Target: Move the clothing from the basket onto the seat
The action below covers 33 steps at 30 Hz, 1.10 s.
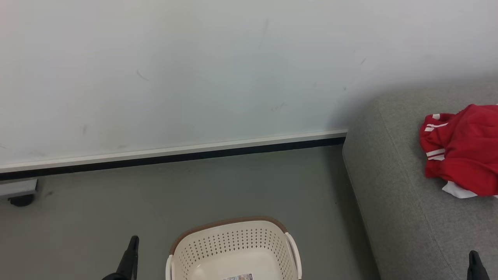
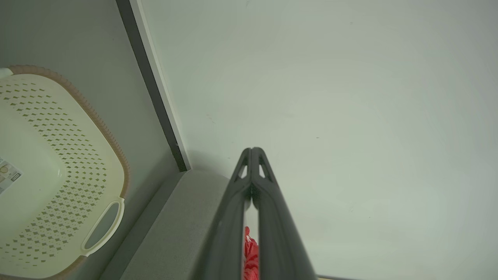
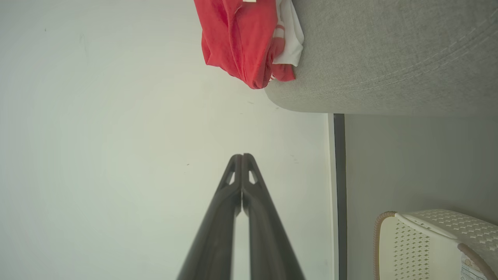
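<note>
A pale wall (image 1: 194, 58) with faint scuff marks takes up the upper half of the head view, ending at a white skirting strip (image 1: 175, 152) with a black band beneath it. Below that is a grey floor (image 1: 155, 194). At the right of the frame is the rounded end of the seat (image 1: 389, 186), a grey fabric sofa. The basket (image 1: 233, 239), cream with perforated sides, a brown rim band and white handles, stands on the floor at the bottom centre, apart from the seat; its bare pale bottom shows. The clothing (image 1: 463, 147), crumpled red fabric with white stripes and a white patch, lies on the seat at the right edge of the frame, well apart from the basket. The left claw (image 2: 252, 151) is clenched, its two dark fingers pressed together at the tips and gripping nothing. The right claw (image 3: 242, 156) is clenched likewise, with nothing between its fingers. A small printed label (image 1: 238, 277) lies on the basket's bottom. A dark wheel (image 1: 21, 200) sits at the far left edge by the skirting.
</note>
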Tool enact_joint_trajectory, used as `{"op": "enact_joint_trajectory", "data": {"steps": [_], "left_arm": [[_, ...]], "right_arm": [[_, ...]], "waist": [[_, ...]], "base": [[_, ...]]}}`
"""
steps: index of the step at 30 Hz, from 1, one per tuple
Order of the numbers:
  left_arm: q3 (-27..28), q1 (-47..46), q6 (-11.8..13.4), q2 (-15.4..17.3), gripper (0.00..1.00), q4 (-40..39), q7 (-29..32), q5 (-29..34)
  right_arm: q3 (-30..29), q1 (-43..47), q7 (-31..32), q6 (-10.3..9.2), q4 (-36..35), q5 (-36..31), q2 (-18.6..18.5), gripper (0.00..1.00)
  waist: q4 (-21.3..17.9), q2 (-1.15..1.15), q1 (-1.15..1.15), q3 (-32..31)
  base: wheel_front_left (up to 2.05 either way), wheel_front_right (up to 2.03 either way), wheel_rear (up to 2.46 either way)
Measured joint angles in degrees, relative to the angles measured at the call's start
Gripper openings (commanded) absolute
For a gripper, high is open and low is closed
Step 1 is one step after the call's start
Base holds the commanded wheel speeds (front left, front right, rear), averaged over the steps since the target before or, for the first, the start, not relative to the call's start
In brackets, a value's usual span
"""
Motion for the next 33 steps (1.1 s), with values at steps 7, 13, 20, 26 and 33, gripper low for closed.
{"op": "enact_joint_trajectory", "data": {"steps": [7, 13, 20, 26, 33], "left_arm": [[0.0, -0.01, 0.0, -0.01, 0.0, 0.0, 0.0, 0.0], [0.0, -0.01, 0.0, -0.01, 0.0, 0.0, 0.0, 0.0], [0.0, -0.01, 0.0, -0.01, 0.0, 0.0, 0.0, 0.0], [0.0, -0.01, 0.0, -0.01, 0.0, 0.0, 0.0, 0.0], [0.0, -0.01, 0.0, -0.01, 0.0, 0.0, 0.0, 0.0]], "right_arm": [[-0.04, 0.0, 0.01, 0.0, 0.0, -0.02, 0.03, 0.0], [-0.08, -0.01, 0.01, 0.0, 0.0, -0.08, 0.04, 0.0], [-0.11, -0.02, 0.04, 0.0, 0.0, -0.08, 0.07, 0.0], [-0.14, -0.02, 0.05, 0.0, 0.0, -0.08, 0.08, 0.0], [-0.18, -0.02, 0.07, 0.0, 0.0, -0.09, 0.11, 0.0]], "waist": [[0.0, 0.0, 0.0, 0.0], [0.0, 0.0, 0.0, 0.0], [0.0, 0.0, 0.0, 0.0], [0.0, 0.0, 0.0, 0.0], [0.0, 0.0, 0.0, 0.0]], "base": [[0.0, 0.0, 0.0], [0.0, 0.0, 0.0], [0.0, 0.0, 0.0], [0.0, 0.0, 0.0], [0.0, 0.0, 0.0]]}}
